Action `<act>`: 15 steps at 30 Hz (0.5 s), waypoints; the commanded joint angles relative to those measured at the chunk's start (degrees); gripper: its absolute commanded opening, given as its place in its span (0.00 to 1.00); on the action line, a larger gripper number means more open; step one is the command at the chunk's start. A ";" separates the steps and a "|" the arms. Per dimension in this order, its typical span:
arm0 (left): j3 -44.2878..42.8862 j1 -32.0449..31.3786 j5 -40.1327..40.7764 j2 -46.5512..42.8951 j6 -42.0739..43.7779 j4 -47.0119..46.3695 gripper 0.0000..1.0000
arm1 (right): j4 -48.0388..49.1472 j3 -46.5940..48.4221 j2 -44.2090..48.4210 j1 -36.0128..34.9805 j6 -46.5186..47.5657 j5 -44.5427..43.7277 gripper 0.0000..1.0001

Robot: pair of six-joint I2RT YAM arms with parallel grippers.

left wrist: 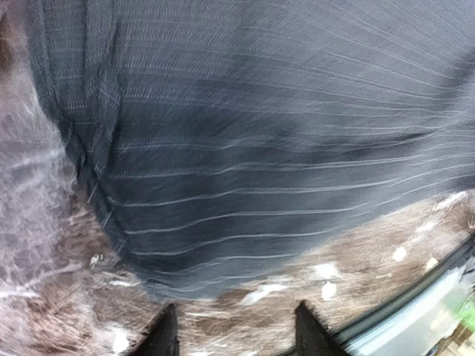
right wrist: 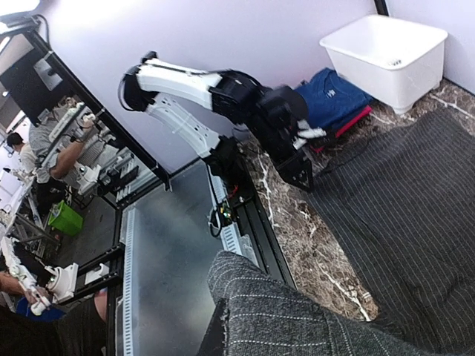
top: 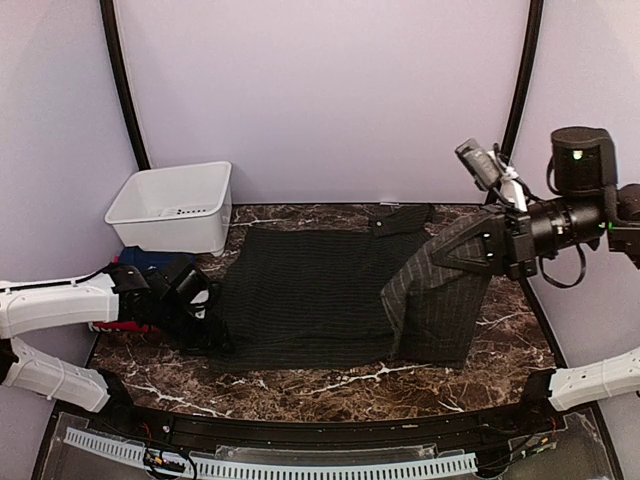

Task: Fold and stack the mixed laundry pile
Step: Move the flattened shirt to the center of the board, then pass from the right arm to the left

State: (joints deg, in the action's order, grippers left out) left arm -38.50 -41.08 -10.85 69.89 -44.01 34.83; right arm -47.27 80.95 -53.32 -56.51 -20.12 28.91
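**Right side of the shirt up, left side let go**

I've got the pinstriped shirt [top: 300,300] mostly spread across the middle of the marble table [top: 330,390]. My right gripper [top: 445,260] is clenched on the shirt's right side and holds it up off the table, so the cloth hangs down from it in a steep fold. At the shirt's left edge, my left gripper [left wrist: 236,305] sits low with its fingers apart and nothing between them; the hem lies just ahead. The blue T-shirt [right wrist: 334,93] lies on the red T-shirt [right wrist: 355,121] at far left, beside the white bin [top: 175,205].
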 commanded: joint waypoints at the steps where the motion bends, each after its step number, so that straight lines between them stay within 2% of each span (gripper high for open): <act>1: -4.84 -2.74 -0.17 -13.19 10.04 -6.39 0.70 | 7.02 -3.49 -8.18 -0.50 3.41 3.08 0.00; 5: -4.30 -8.00 -2.78 -20.24 17.54 -20.01 0.79 | 13.69 -3.33 -13.82 -0.65 2.81 6.03 0.00; 8: -3.24 -13.57 -1.44 -19.29 23.42 -33.83 0.88 | 16.17 -2.68 -18.26 -2.14 3.50 8.59 0.00; 10: -5.30 -16.10 -1.61 -15.08 27.35 -37.48 0.90 | 17.85 -2.72 -20.00 -3.39 3.57 9.10 0.00; 15: -15.30 -23.62 -2.90 -0.33 35.75 -37.90 0.94 | 18.07 -1.41 -22.17 -3.82 4.66 9.09 0.00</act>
State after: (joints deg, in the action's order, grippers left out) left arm -48.88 -60.01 -12.47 61.89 -17.82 2.74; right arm -33.43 77.08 -75.00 -59.79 -17.04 36.18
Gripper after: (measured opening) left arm 0.933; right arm 0.005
